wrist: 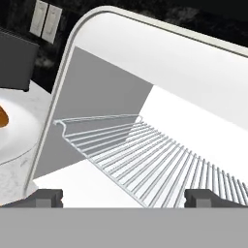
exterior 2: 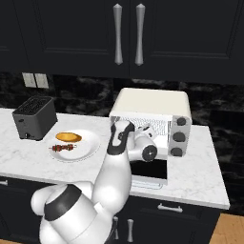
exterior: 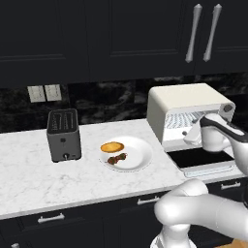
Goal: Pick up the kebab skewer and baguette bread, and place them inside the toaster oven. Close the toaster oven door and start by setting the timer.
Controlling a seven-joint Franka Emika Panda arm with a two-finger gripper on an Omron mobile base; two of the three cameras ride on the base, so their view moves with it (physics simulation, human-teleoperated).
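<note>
You see flat, even rendered lighting: bright white counter [exterior: 29, 174], very dark cabinets [exterior 2: 71, 38], soft shadows, sharp focus, no glare

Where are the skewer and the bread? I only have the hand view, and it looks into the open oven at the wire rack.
Observer: Both lie on the white plate, between the slot toaster and the toaster oven.
Operator: Are they touching?
Observer: No. The baguette bread lies behind the kebab skewer, slightly apart.
Operator: Where does the door stand?
Observer: The toaster oven door is folded down flat, below the open pincer, which holds nothing.
</note>
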